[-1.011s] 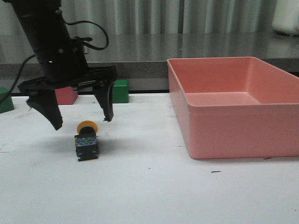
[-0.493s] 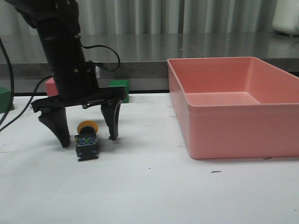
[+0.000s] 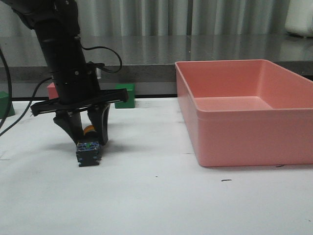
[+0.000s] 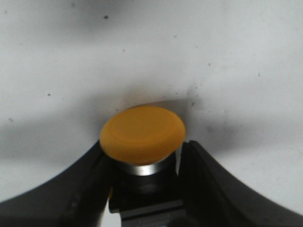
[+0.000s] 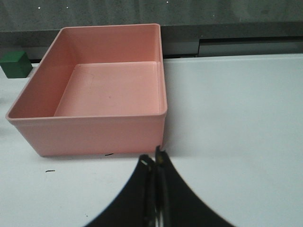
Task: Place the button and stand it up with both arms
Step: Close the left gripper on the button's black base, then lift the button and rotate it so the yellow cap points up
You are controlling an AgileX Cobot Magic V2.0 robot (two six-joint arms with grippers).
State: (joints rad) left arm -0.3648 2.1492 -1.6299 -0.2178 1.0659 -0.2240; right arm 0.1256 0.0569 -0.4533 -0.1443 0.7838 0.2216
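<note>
The button (image 3: pixel 88 149) lies on its side on the white table, its black-and-clear base toward the front and its yellow cap pointing back. My left gripper (image 3: pixel 88 139) stands over it with both fingers closed on the black collar behind the cap. In the left wrist view the yellow cap (image 4: pixel 142 133) sits between the two black fingers (image 4: pixel 80 184), which press on the collar. My right gripper (image 5: pixel 155 163) is shut and empty, in front of the pink bin's near corner; it does not show in the front view.
A large pink bin (image 3: pixel 244 147) stands on the right of the table, also in the right wrist view (image 5: pixel 90 127). A green cube (image 3: pixel 124 95) and a pink cube (image 3: pixel 51 90) sit at the back left. Another green block (image 3: pixel 5 105) is at the left edge.
My left gripper came down over the button and closed its wide-open fingers onto the collar. The button shifted slightly left.
</note>
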